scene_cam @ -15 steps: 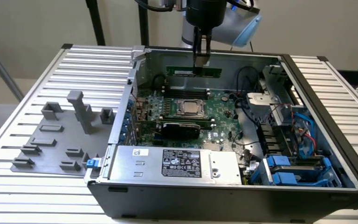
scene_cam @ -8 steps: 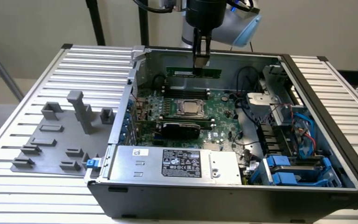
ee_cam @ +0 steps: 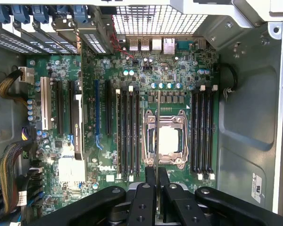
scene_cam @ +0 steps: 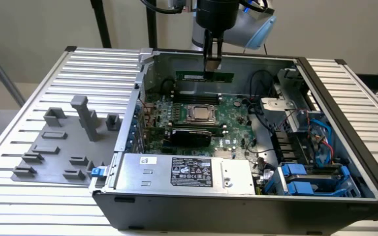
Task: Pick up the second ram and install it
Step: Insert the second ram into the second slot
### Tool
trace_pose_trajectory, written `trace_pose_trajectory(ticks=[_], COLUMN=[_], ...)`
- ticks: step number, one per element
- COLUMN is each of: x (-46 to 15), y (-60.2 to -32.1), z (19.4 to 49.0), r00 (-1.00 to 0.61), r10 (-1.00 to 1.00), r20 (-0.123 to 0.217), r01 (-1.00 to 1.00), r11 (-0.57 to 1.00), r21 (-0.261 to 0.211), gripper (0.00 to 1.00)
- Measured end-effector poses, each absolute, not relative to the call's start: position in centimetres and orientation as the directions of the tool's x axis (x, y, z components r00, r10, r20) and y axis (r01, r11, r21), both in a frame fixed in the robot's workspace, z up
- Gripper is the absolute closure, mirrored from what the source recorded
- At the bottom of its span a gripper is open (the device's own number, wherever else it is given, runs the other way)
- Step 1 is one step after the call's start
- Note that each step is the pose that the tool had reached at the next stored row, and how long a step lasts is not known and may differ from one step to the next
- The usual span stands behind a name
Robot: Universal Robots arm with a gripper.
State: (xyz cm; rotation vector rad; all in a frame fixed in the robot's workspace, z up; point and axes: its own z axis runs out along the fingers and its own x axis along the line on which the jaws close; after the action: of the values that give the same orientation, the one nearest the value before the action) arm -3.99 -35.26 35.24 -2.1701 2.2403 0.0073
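the black two-finger gripper (scene_cam: 211,70) is clamped on the second ram (scene_cam: 192,76), a long thin green circuit-board stick (held level), above the large green motherboard (scene_cam: 232,115).

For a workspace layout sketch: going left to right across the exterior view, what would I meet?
Grey fixture plate → the second ram, held in the gripper → blue drive caddies.

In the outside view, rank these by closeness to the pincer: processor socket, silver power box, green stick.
1. green stick, held in the pincer, at the back.
2. processor socket, in the middle.
3. silver power box, at the front.
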Motion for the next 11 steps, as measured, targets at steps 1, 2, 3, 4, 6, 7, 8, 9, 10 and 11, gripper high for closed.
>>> trace_pose_trajectory(ticks=[1, 2, 3, 4, 6, 7, 8, 9, 10, 11], x=[-4.0, -4.0, -4.0, -4.0, -4.0, -4.0, -4.0, -4.0, -4.0, -4.1], y=[-35.3, -35.3, -35.3, -35.3, -35.3, -35.4, -35.4, -35.5, -35.6, -35.7], z=[35.2, 35.2, 35.0, 34.8, 34.5, 34.3, 34.1, 33.9, 33.7, 33.6], r00=[-0.032, -0.032, -0.032, -0.032, -0.032, -0.032, -0.032, -0.032, -0.032, -0.032], r10=[-0.999, -0.999, -0.999, -0.999, -0.999, -0.999, -0.999, -0.999, -0.999, -0.999], r20=[-0.019, -0.019, -0.019, -0.019, -0.019, -0.019, -0.019, -0.019, -0.019, -0.019], r01=[-0.999, -0.999, -0.999, -0.999, -0.999, -0.999, -0.999, -0.999, -0.999, -0.999], r11=[0.032, 0.032, 0.032, 0.032, 0.032, 0.032, 0.032, 0.032, 0.032, 0.032], r21=[-0.012, -0.012, -0.013, -0.013, -0.013, -0.013, -0.013, -0.013, -0.013, -0.013], gripper=[0.87, 0.87, 0.87, 0.87, 0.87, 0.87, 0.87, 0.87, 0.87, 0.87])
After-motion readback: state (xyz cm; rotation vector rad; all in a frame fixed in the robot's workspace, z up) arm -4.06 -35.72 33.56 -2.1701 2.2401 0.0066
